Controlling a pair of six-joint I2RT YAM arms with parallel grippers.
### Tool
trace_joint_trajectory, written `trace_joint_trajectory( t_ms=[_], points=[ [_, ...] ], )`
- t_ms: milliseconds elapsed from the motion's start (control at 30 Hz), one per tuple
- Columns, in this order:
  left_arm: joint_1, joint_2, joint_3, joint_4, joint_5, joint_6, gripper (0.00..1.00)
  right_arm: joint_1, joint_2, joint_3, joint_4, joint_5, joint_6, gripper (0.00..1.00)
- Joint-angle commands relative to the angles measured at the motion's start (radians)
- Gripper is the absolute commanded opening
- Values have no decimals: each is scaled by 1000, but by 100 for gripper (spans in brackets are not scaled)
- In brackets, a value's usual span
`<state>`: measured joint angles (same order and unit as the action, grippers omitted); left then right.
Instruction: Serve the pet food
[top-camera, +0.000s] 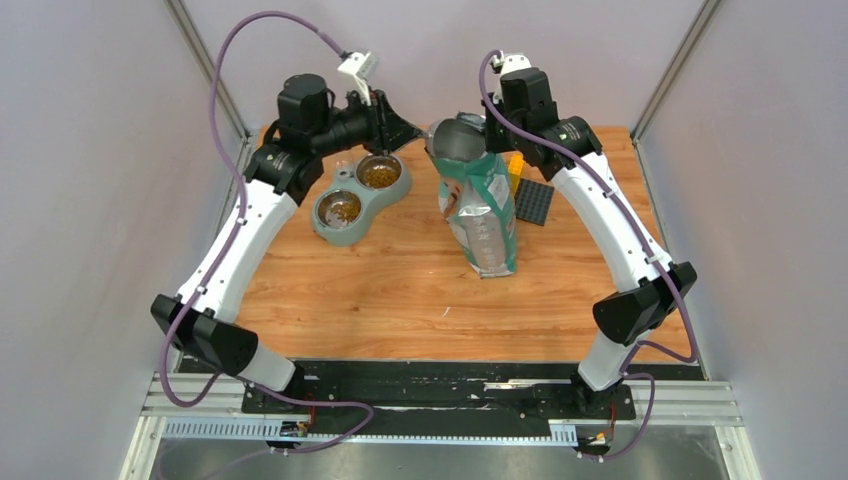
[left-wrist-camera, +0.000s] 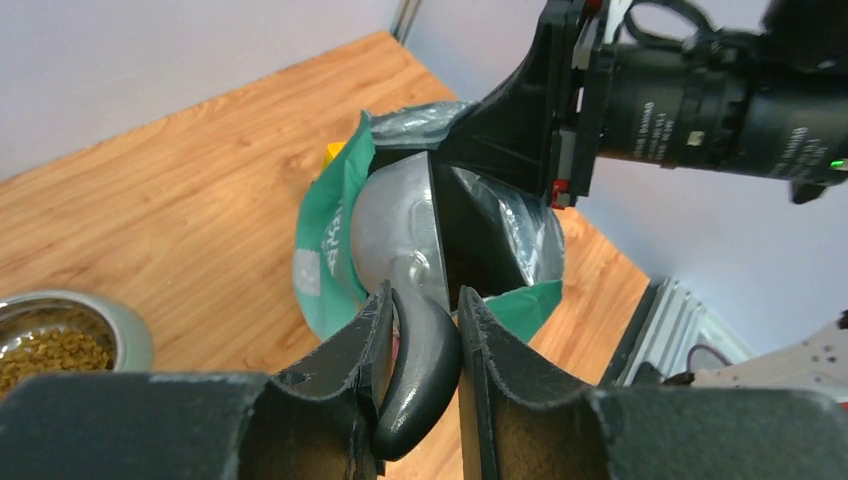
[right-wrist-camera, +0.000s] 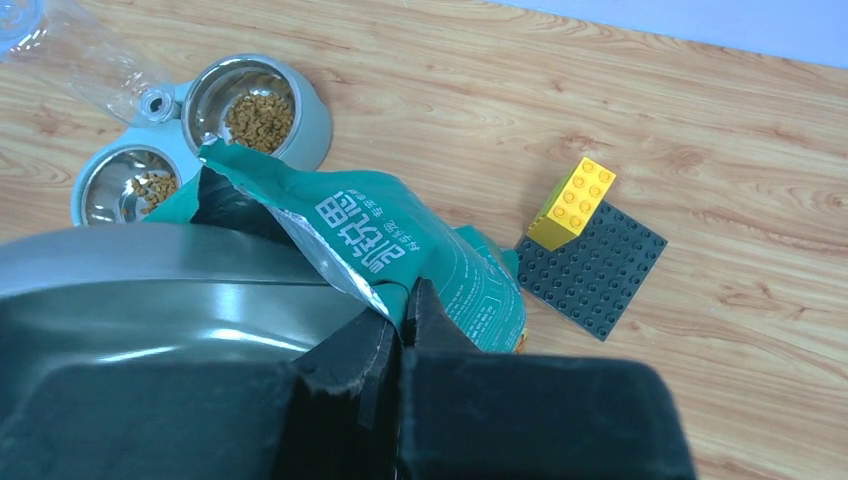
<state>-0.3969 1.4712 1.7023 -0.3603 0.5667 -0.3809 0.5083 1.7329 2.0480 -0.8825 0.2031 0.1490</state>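
Observation:
The pet food (right-wrist-camera: 259, 120) lies as brown kibble in both cups of the grey-green double bowl (top-camera: 350, 232), and some shows in the left wrist view as kibble (left-wrist-camera: 48, 356). A green-and-white bag (top-camera: 482, 215) stands upright in the middle of the table. My left gripper (left-wrist-camera: 425, 300) is shut on the black handle of a grey metal scoop (left-wrist-camera: 395, 225), whose cup sits at the bag's open mouth. My right gripper (right-wrist-camera: 405, 305) is shut on the bag's rim (right-wrist-camera: 370, 290) and holds it open. What is inside the bag and the scoop is hidden.
A yellow toy brick (right-wrist-camera: 572, 203) rests on a dark studded baseplate (right-wrist-camera: 590, 270) just right of the bag. A clear plastic bottle (right-wrist-camera: 85, 55) lies behind the bowl. Grey walls stand close on the left, the right and the back.

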Motion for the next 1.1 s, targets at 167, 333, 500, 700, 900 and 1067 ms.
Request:
trace_joint_trajectory(
  t_ms=[167, 333, 500, 700, 900, 1067],
  points=[
    [-172, 212, 237, -222, -291, 226, 0, 4, -75, -8, 195, -31, 30, 0],
    [-214, 337, 331, -313, -389, 255, 0, 4, -86, -35, 203, -27, 37, 0],
    [-219, 437, 445, -385, -415, 211, 0, 4, -92, -58, 208, -23, 44, 0],
    [-218, 515, 500, -458, -352, 192, 0, 4, -97, -74, 214, -13, 46, 0],
    [-172, 449, 355, -332, -23, 151, 0, 4, -104, -81, 219, 2, 45, 0],
    [-88, 400, 255, -167, 189, -63, 0, 4, -108, -84, 223, 8, 44, 0]
  ],
)
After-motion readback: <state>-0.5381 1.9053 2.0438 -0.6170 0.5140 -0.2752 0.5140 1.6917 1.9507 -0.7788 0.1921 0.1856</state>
